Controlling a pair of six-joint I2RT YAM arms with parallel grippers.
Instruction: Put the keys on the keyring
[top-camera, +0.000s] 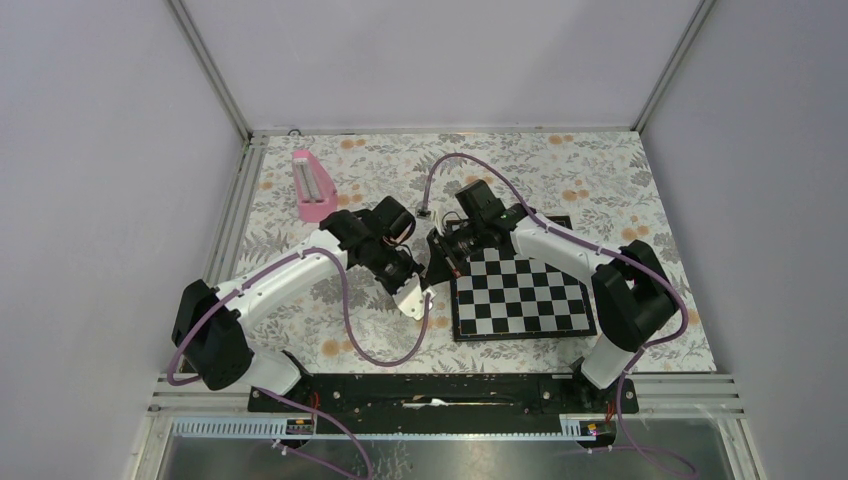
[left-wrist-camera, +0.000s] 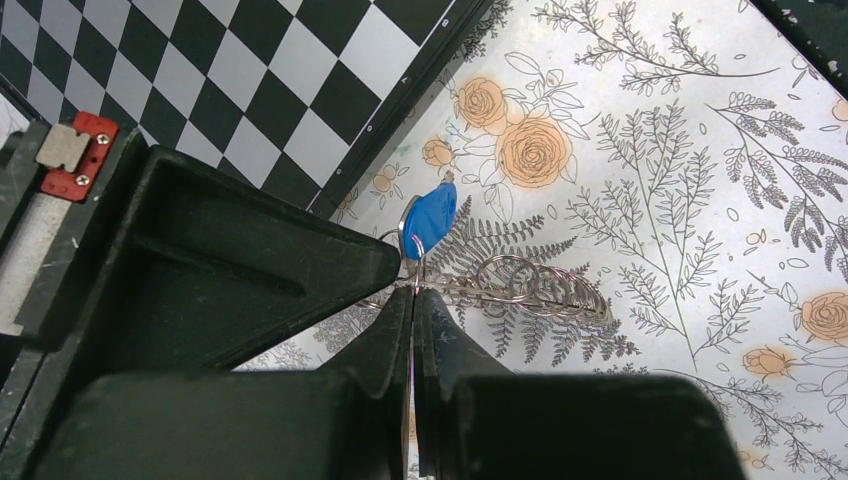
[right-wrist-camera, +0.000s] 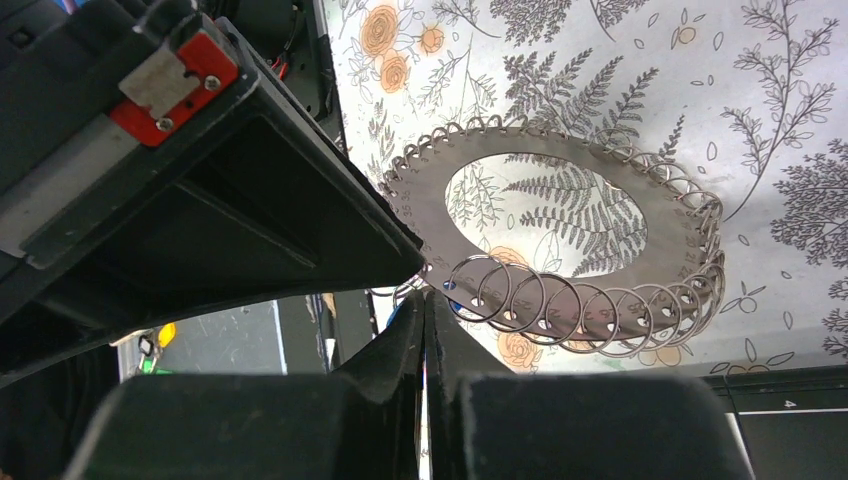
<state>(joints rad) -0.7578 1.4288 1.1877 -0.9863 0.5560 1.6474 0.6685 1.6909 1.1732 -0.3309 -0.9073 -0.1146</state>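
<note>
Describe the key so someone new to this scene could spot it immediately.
Find the chessboard; just off its left edge the left hand and right hand meet above the floral cloth. At their fingertips sits the key, tiny beside the grey loop-fringed keyring, and the only bright blue thing there.

Little readable: a small 4 on the chessboard's edge and tiny nos. by the keyring's holes; no other txt, labels, brand names or signs legible in top, left wrist, right wrist views.

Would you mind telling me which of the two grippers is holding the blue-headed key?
The left gripper: the blue-headed key sticks out of its shut fingertips, while the right gripper is shut on the edge of the keyring.
</note>
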